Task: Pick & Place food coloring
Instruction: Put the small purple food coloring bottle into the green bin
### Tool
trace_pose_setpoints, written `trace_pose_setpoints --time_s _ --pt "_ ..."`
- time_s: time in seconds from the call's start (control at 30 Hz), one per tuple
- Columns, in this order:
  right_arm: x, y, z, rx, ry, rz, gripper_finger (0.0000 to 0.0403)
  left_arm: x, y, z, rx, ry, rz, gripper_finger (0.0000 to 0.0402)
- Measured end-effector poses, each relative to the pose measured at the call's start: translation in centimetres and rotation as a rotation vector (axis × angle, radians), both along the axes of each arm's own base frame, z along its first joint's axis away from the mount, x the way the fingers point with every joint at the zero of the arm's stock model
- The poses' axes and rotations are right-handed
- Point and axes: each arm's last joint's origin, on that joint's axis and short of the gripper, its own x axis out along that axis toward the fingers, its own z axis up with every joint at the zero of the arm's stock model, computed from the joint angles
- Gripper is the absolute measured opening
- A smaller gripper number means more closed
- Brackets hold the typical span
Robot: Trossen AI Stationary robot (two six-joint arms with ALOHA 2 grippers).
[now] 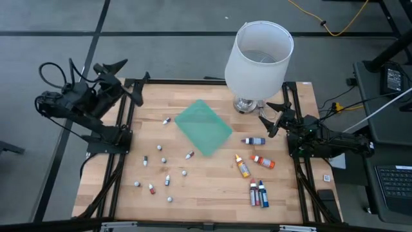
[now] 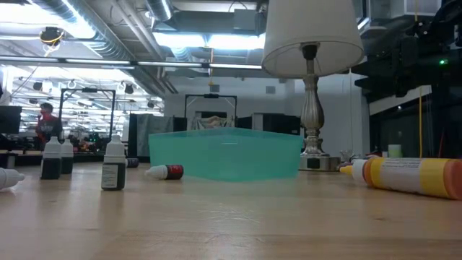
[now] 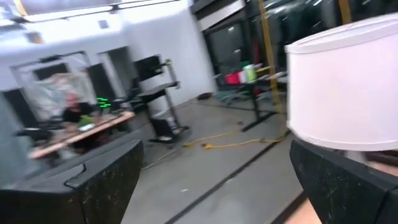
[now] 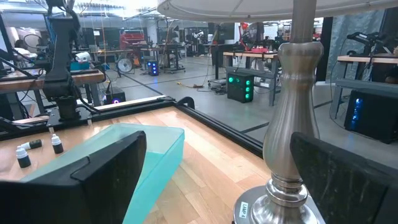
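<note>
The food coloring bottles lie scattered on the wooden table. The finger-sized ones lie on their sides at the right: a blue-purple one (image 1: 254, 140), a red-orange one (image 1: 262, 161), an orange one (image 1: 242, 166) (image 2: 411, 175), and a red and a blue one side by side (image 1: 258, 193). Several tiny white-capped bottles (image 1: 163, 173) (image 2: 113, 167) lie or stand at the left and middle. My left gripper (image 1: 127, 80) (image 3: 214, 168) is open and empty above the table's far left corner. My right gripper (image 1: 270, 116) (image 4: 217, 162) is open and empty by the lamp's base.
A square green bin (image 1: 203, 127) (image 2: 225, 154) (image 4: 124, 155) lies mid-table. A lamp with a large white shade (image 1: 257, 58) (image 3: 348, 87) stands at the far right on a metal base (image 4: 292, 155), close to my right gripper. A black frame rims the table (image 1: 116, 187).
</note>
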Motion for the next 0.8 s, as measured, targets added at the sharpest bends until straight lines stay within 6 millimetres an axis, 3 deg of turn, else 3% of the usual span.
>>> trace_pose_setpoints --time_s 0.27,0.8 --pt "0.0 0.0 0.0 0.000 0.000 0.000 0.0397 2.0 -0.5 2.2 -0.038 0.017 0.238 0.0400" --pt "0.0 0.0 0.0 0.000 0.000 0.000 0.0397 7.3 0.4 4.1 0.003 0.115 0.319 0.0400"
